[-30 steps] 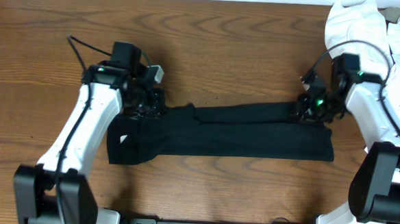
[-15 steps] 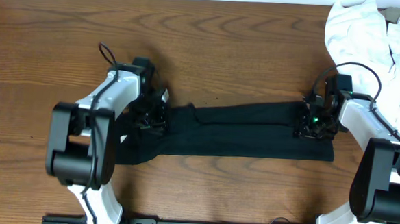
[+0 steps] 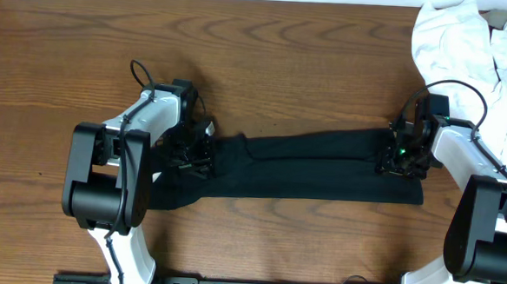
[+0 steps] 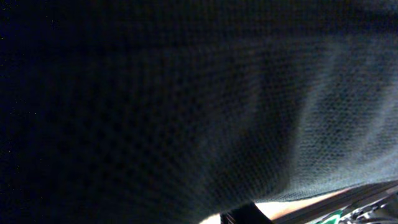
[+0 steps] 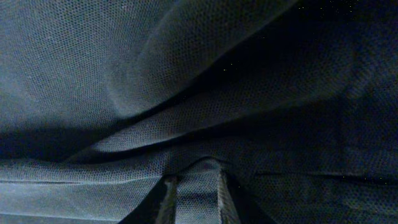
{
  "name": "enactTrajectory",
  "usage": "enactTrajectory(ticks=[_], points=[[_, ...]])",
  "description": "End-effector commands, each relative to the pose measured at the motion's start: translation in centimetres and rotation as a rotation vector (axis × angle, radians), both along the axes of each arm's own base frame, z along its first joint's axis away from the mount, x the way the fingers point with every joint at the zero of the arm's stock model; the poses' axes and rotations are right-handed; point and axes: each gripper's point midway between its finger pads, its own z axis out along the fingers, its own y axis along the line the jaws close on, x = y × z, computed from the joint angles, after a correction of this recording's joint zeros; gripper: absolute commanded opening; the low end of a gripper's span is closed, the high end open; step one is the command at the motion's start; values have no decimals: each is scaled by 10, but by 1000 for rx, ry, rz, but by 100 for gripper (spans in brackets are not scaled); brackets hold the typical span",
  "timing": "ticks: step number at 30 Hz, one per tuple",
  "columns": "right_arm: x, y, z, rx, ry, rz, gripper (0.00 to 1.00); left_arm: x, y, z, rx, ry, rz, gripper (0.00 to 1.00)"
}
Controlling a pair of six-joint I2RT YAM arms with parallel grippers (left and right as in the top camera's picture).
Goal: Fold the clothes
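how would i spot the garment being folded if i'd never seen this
On the wooden table, look at the middle. The black garment lies as a long strip running left to right, unlike the white garments heaped in the far right corner.

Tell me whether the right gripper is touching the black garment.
Touching. In the right wrist view, the right gripper pinches a fold of the black garment.

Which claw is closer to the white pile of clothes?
Right. The right claw sits at the black garment's right end, close to the white pile; the left claw is at the garment's far left end.
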Motion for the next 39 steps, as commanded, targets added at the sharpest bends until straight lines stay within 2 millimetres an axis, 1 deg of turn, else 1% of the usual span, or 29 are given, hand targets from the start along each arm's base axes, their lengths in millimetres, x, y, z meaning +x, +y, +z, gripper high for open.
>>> enactTrajectory(ticks=[1, 3, 4, 6, 10, 11, 13, 17, 19, 22, 26, 28, 32, 37, 39], points=[[-3, -12, -2, -47, 11, -29, 24, -25, 61, -46, 346, 88, -42, 24], [-3, -13, -2, -47, 11, -30, 24, -25, 65, -46, 376, 89, -27, 32], [-3, -13, -2, -48, 11, -30, 24, -25, 65, -46, 378, 92, -20, 39], [-3, -14, -2, -53, 12, -34, 25, -27, 65, -46, 382, 100, -11, 47], [-3, -14, -2, -58, 14, -37, 26, -36, 66, -41, 396, 145, 1, 50], [-3, -14, -2, -58, 14, -37, 26, -37, 67, -40, 397, 151, 0, 53], [-3, -14, -2, -58, 14, -37, 26, -38, 67, -40, 397, 155, -1, 54], [-3, -14, -2, -58, 15, -37, 26, -37, 66, -41, 402, 151, 13, 55], [-3, -14, -2, -58, 14, -37, 26, -36, 67, -41, 402, 148, 13, 58], [-3, -14, -2, -57, 16, -45, 26, -35, 66, -40, 401, 144, 14, 59], [-3, -15, -3, -58, 15, -47, 26, -31, 66, -34, 397, 119, 18, 61], [-3, -15, -3, -58, 15, -47, 27, -27, 65, -29, 394, 95, 23, 62], [-3, -15, -3, -58, 15, -47, 29, -16, 64, -10, 382, 18, 38, 64], [-1, -15, -2, -58, 8, -47, 29, -2, 62, 21, 364, -108, 62, 67], [-2, -15, -2, -58, 9, -47, 29, 3, 66, 35, 378, -166, 68, 67]])
